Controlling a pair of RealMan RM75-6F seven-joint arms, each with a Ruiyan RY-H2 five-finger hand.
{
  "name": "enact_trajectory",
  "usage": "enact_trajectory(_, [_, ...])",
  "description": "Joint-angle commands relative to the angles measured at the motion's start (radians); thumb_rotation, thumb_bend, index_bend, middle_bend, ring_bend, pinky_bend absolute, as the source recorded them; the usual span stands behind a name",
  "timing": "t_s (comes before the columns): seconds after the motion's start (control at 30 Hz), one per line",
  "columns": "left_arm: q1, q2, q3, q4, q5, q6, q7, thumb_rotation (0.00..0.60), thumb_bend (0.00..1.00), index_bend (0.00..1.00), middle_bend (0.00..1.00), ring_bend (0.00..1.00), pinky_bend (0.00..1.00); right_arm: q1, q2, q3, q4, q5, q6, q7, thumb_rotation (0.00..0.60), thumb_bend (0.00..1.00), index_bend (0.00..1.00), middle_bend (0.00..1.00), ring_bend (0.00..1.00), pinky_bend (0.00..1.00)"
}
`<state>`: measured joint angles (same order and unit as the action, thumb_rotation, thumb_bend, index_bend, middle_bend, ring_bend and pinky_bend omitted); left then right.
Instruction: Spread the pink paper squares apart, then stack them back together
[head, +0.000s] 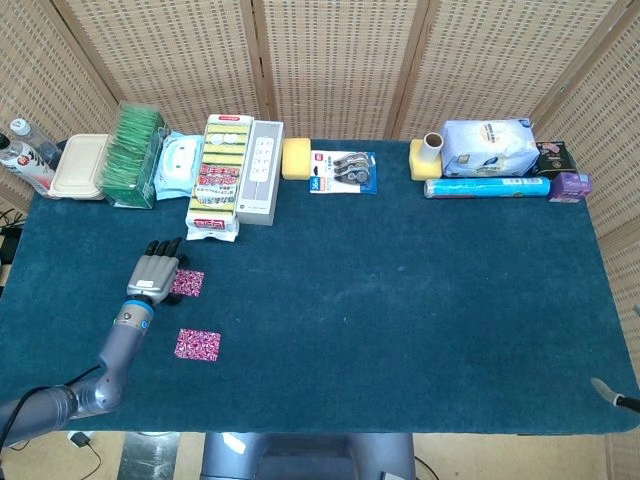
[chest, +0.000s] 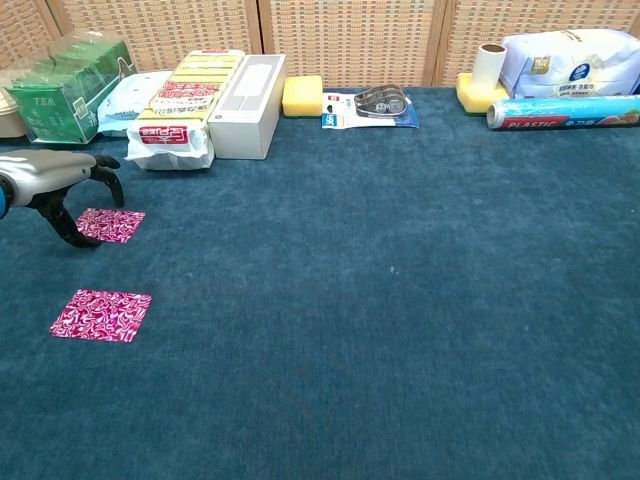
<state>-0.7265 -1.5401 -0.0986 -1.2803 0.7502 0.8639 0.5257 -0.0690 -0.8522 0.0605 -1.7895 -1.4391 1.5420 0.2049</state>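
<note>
Now the squares lie apart on the worktop (head: 400, 300), so restacking seems next. Left hand (head: 152, 272) is down on the table at the far square (chest: 110, 224), fingers (chest: 100, 180) spread, holding nothing; near square (chest: 101, 315) waits. It must pinch an edge.

Staged test room: wicker screens (head: 340, 65), cloth-covered table (head: 400, 300) of groceries.
</note>
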Motion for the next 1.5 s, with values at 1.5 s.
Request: enact_trajectory(1.5, [0.021, 0.13, 0.035, -0.326, -0.077, 0.062, 0.039, 0.6, 0.21, 0.37, 0.0, 0.0, 0.0, 0.002, 0.004, -0.002, -0.001, -0.002, -0.006, 0.005, 0.528, 0.0, 0.08, 0.0, 0.0, 0.0])
